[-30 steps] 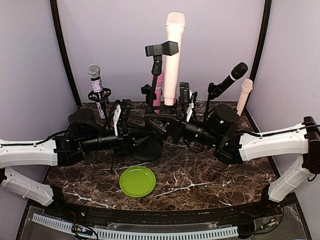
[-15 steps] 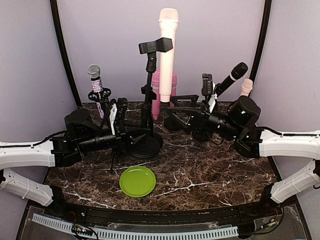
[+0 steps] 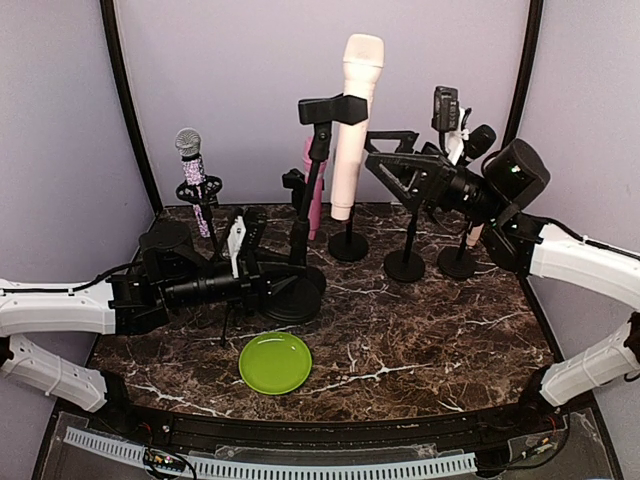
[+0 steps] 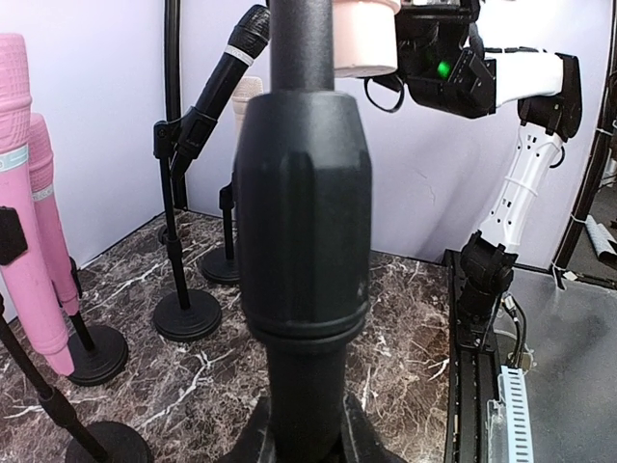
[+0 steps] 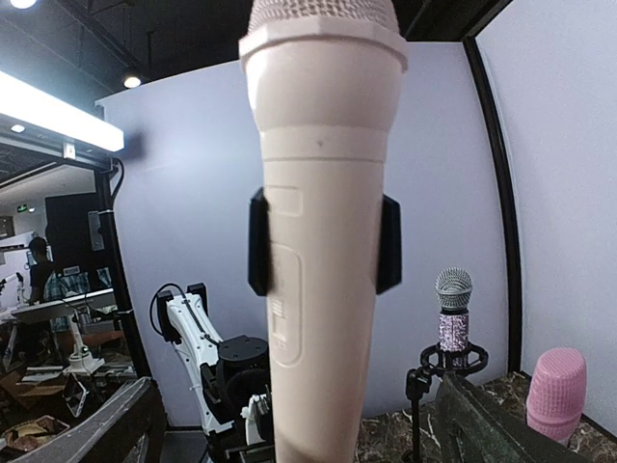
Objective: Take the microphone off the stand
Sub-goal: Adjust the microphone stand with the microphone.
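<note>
Two arms work over the dark marbled table (image 3: 450,340) — the left arm (image 3: 60,305) lies low along its left side, the right arm (image 3: 580,265) is raised high at the far right. The tall black stand (image 3: 302,228) rises from a round base near the middle of the table. The left gripper (image 3: 278,286) is pressed together on the stand's pole down low. In the left wrist view the pole and its thick collar fill the centre, and the finger ends only just show at the bottom edge on either side. The cream microphone (image 3: 354,130) sits upright in the stand's clip (image 3: 322,108), head up, its body hanging down just right of the pole. The right gripper (image 3: 372,148) is spread wide at the microphone's right, level with its body. In the right wrist view its two fingers (image 5: 96,424) stand well clear of the microphone on each side, touching nothing, and the top edge cuts off the head. Behind the stand a pink microphone (image 3: 316,200) is partly hidden by the pole. At far right a black microphone (image 3: 481,140) is largely covered by the right wrist, and what sits on the stand beside it cannot be made out. A glittery microphone (image 3: 192,175) stands at far left on its own small stand. A green plate (image 3: 275,362) lies on the near side — apart from the stand's base.
</note>
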Available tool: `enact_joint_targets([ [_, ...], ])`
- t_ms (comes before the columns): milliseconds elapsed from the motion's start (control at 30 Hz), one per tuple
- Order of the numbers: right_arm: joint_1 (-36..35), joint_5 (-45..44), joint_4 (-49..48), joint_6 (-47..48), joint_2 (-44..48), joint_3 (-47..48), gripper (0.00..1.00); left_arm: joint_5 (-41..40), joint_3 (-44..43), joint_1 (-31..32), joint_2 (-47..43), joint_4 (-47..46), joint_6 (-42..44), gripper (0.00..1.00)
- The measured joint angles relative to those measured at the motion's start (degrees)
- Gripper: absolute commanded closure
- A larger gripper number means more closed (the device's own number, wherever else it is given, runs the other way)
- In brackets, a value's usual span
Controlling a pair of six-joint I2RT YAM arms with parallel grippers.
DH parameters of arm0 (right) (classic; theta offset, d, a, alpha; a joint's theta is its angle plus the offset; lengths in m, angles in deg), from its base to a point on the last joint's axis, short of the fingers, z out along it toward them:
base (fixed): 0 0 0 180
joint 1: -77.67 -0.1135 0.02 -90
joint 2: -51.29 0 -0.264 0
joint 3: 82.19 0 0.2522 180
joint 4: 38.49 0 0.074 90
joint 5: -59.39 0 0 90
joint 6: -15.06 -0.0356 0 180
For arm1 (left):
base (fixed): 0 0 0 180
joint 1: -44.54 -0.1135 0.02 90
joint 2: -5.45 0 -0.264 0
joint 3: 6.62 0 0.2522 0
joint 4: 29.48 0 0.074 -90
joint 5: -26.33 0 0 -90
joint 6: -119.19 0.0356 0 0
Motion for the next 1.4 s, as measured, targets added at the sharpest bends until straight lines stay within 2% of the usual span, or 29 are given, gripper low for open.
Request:
enact_joint_targets([
  [167, 0.26, 3.21, 0.46, -0.39, -1.68, 5.20, 0.02, 0.07, 0.00, 0.00, 1.18, 0.33, 0.00, 1.00],
  [367, 0.52, 4.33, 3.26, 0.00, -4.35, 11.17, 0.10, 0.28, 0.00, 0.07, 1.88, 0.37, 0.00, 1.00],
  [733, 0.92, 4.48, 6.45, 0.83, -6.58, 14.99, 0.46, 0.48, 0.00, 0.42, 1.88, 0.37, 0.00, 1.00],
  [867, 0.96, 4.15, 8.09, 1.33, -6.75, 15.02, 0.56, 0.46, 0.00, 0.44, 1.88, 0.37, 0.00, 1.00],
  [1100, 1.01, 3.80, 8.76, 0.39, -6.71, 12.83, 0.62, 0.17, 0.02, 0.44, 1.88, 0.39, -0.07, 1.00],
  [1400, 0.98, 4.63, 4.09, -2.80, -7.48, 7.30, 0.63, -0.02, 0.35, 0.44, 1.88, 1.07, -0.92, 1.00],
])
